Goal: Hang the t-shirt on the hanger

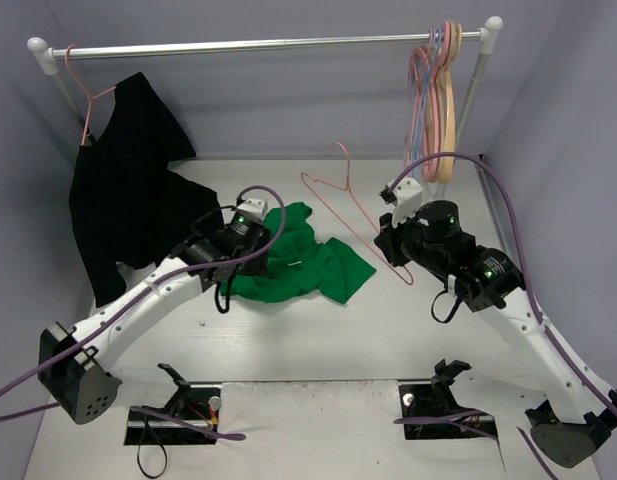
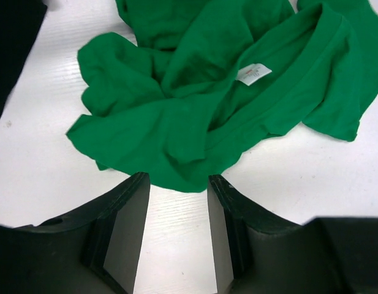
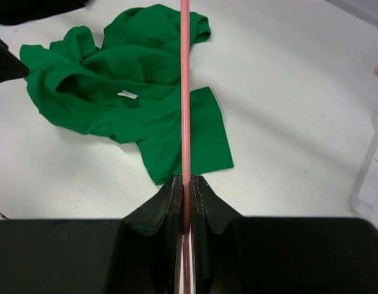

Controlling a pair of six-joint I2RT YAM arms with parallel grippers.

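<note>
White bench (image 1: 318,340), boxed in by pale grey-lilac walls, with a metal rail (image 1: 258,45) running across the back.

At the left end of the rail hangs a black garment (image 1: 128,190), draping down to the bench just beside the left arm. In the left wrist view a corner of it shows at the upper left, apart from the green cloth.

The left tool (image 2: 178,184) sits well above the bench with its jaws parted and nothing between them. The near folded edge of the t-shirt (image 1: 308,265) lies just ahead of the fingertips. The shirt is crumpled in a heap left of centre, neck opening turned up, white label (image 2: 253,73) showing, and one flap spread out to the right.

Next comes the hanger (image 3: 185,92), tilted, hook pointing toward the back wall. The right tool (image 3: 186,180) is clamped tight on its thin pink wire. In the right wrist view the wire crosses over the shirt's right part; whether they touch cannot be told.

At the rail's right end hangs a bunch of spare hangers (image 1: 438,100), tan, blue and pink, just behind the right arm and its purple cable (image 1: 508,215).
</note>
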